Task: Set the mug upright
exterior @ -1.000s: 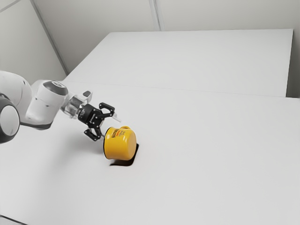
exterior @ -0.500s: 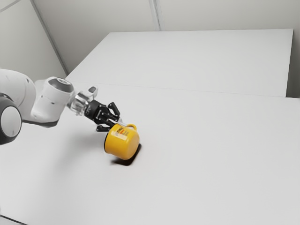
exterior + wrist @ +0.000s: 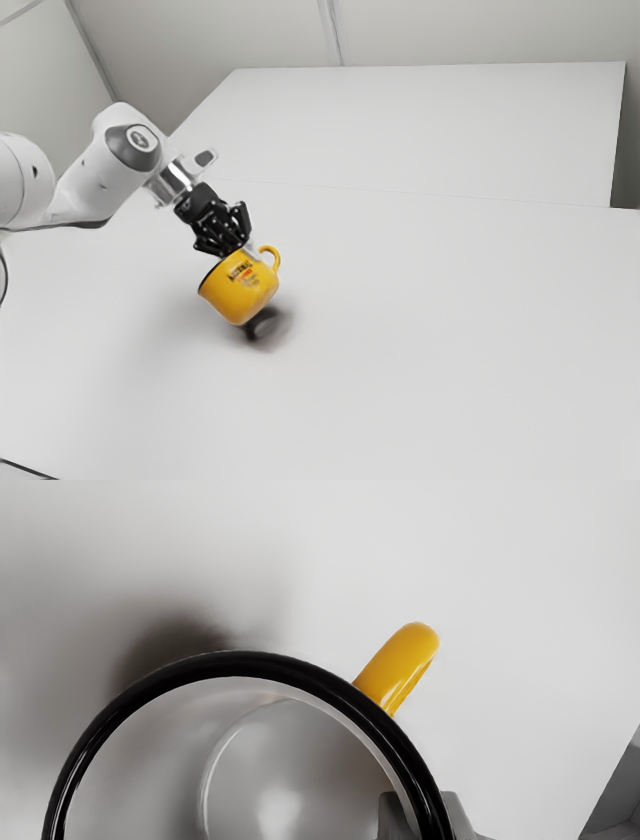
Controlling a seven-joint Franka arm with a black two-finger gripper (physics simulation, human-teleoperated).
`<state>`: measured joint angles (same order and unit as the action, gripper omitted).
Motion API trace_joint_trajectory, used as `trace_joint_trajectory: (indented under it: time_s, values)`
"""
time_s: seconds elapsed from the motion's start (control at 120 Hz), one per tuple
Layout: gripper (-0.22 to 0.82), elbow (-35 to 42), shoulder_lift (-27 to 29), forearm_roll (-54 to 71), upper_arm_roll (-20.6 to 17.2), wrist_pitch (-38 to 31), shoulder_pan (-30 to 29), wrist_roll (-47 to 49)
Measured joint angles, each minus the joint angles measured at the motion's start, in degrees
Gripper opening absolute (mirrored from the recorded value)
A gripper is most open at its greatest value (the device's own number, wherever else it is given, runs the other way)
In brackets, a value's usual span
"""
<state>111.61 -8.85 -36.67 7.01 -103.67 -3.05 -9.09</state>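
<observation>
Leftmost in the exterior view, a white arm [image 3: 105,172] leads to the black gripper [image 3: 247,249], closed on the side of a yellow mug [image 3: 242,290], tilted, seemingly clear of the table [image 3: 430,330]. Probably part-done: levelling, lowering and release remain.

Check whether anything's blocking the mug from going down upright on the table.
Nothing visible stands between them. The gripper holds the mug tilted by its wall, and beneath it the table shows just a shadow.
</observation>
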Motion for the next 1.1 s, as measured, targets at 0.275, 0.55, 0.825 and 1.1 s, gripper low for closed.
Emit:
trace_joint_trajectory:
  time_s: [0.275,0.55,0.825,1.1]
  values:
    - [-0.17,4.3,7.9,25.2,-5.1,-5.0,5.0,5.2]
    - [-0.17,10.2,10.4,36.8,-7.6,-14.5,13.3,16.4]
    - [-0.17,13.4,10.2,43.2,-7.9,-23.1,10.0,27.2]
    - [-0.17,13.6,7.6,45.2,-8.6,-26.5,0.3,34.5]
